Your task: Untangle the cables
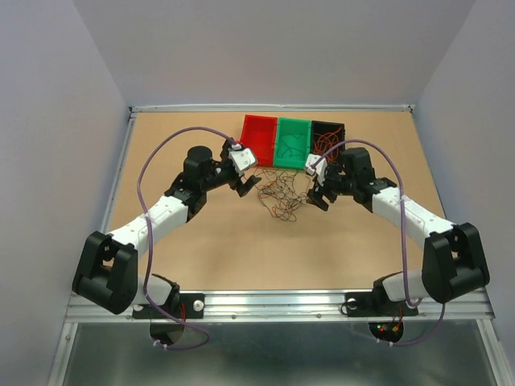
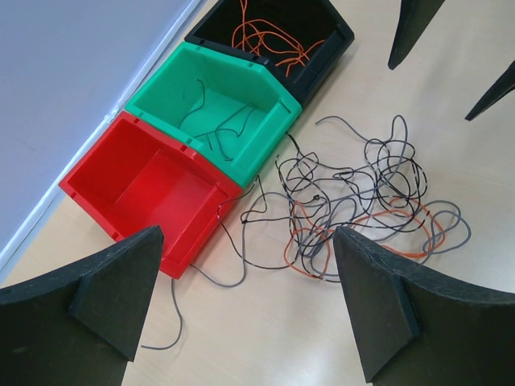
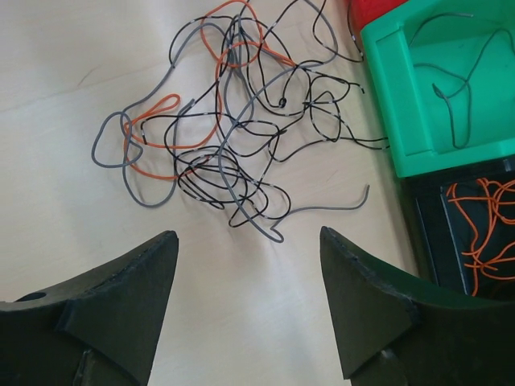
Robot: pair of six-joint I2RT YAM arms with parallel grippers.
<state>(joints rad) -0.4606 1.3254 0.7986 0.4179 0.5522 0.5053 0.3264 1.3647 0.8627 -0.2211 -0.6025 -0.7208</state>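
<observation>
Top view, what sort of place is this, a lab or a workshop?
Probably a robot lab test cell: plain walls box in a wooden table, two arms bolted at its near edge, coloured bins behind tangled cables.

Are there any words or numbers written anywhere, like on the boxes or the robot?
None can be read.
The red bin, green bin and black bin are plain, the table bears no writing, and the arms show no label.
The small red things at the right arm's base are wires, not signs.
</observation>
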